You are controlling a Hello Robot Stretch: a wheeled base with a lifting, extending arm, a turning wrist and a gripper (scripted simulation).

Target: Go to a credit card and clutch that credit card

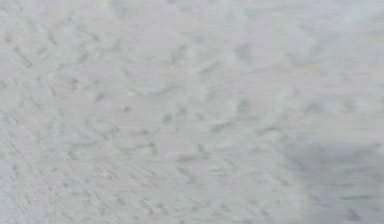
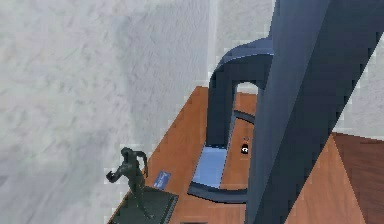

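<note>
One small, flat, blue card [image 2: 162,180] is lying on the brown wooden surface [image 2: 182,135], just beside the dark base of a statue [image 2: 132,172] of a striding figure. My own blue arched pincer [image 2: 228,80] is reaching down over the same surface to the card's right in the arm side view, with a rough white wall [image 2: 70,90] running along the left. I cannot tell the pincer's state.

rough, mottled plaster wall [image 1: 150,100]; smooth reddish wood tabletop [image 2: 183,135]; matt, dark, metal-looking statuette [image 2: 133,172].
</note>
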